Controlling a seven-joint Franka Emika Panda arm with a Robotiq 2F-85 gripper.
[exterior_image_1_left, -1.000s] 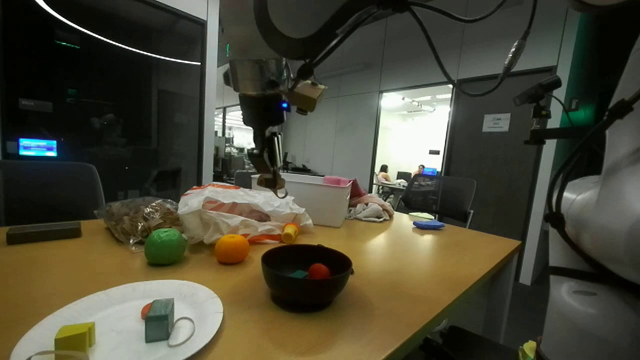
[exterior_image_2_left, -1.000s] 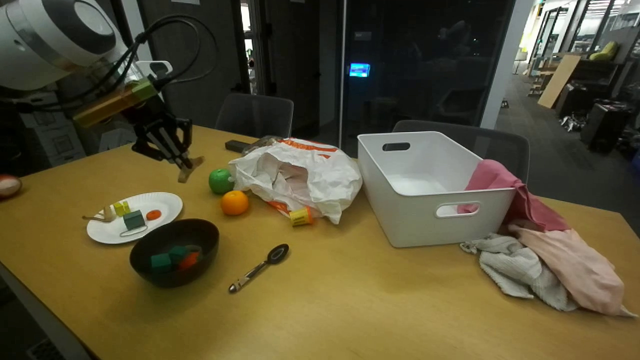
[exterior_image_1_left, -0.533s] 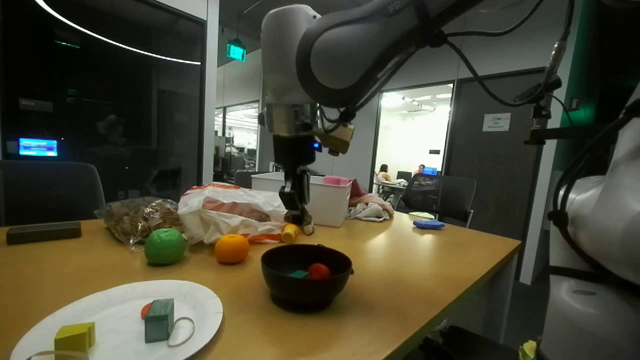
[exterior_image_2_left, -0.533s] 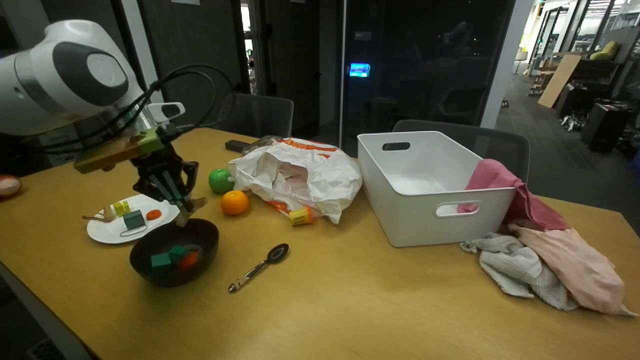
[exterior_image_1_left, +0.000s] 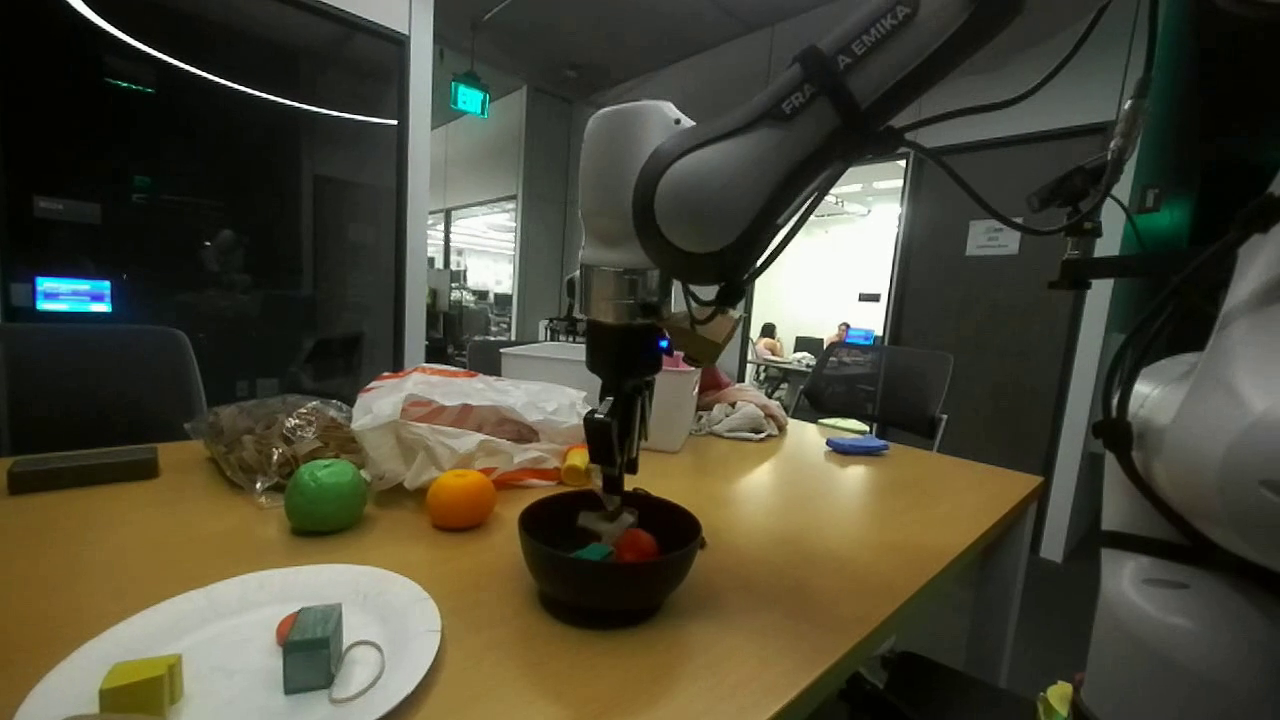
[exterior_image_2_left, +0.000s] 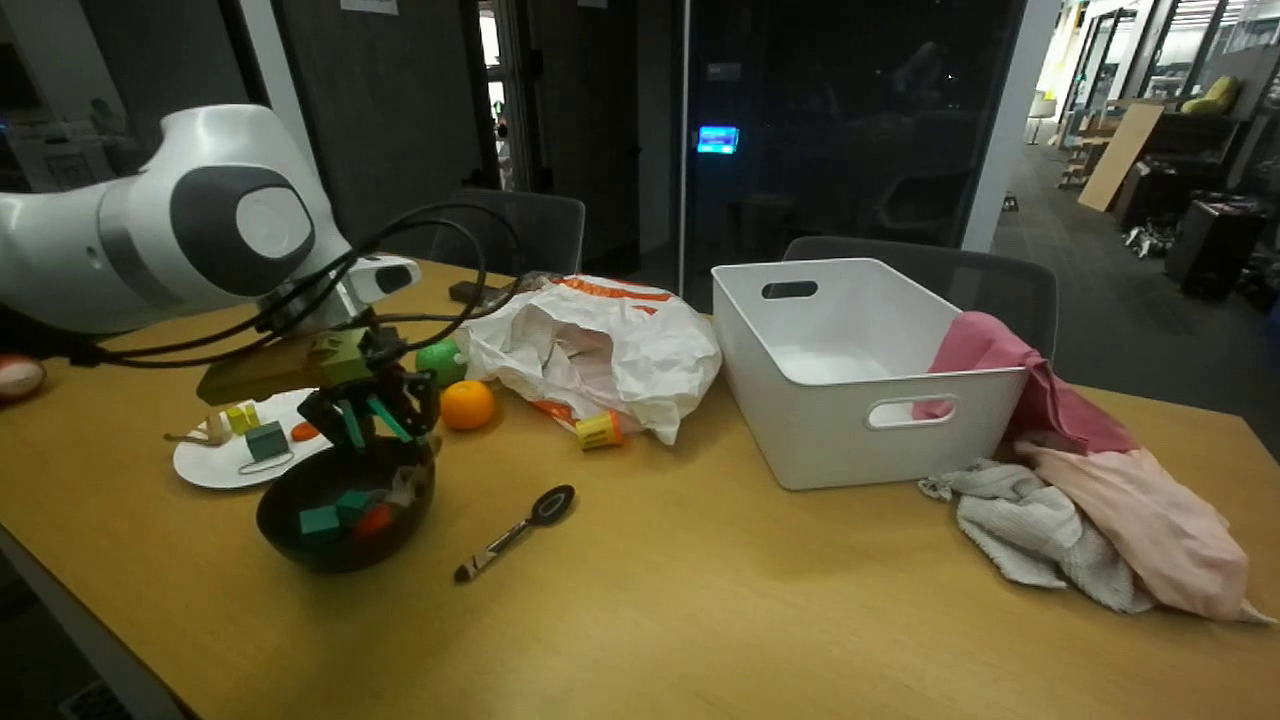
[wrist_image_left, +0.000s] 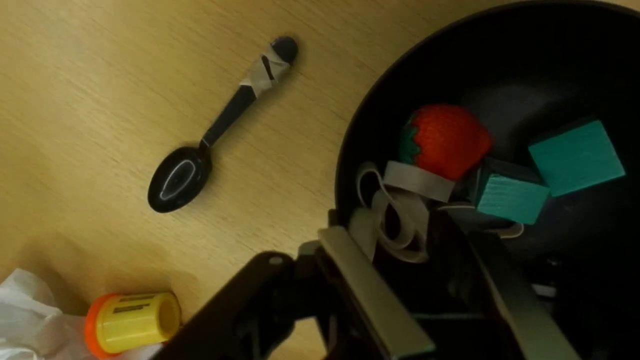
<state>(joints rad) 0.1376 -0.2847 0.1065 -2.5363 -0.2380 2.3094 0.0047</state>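
Hand (exterior_image_2_left: 383, 440) partway spread — near pale bands (wrist_image_left: 409, 229) in bowl (exterior_image_1_left: 608, 592).

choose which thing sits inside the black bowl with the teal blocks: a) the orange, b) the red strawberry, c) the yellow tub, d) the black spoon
b, since the wrist view shows the red strawberry inside the black bowl, close by two teal blocks, while the black spoon lies outside it on the table.
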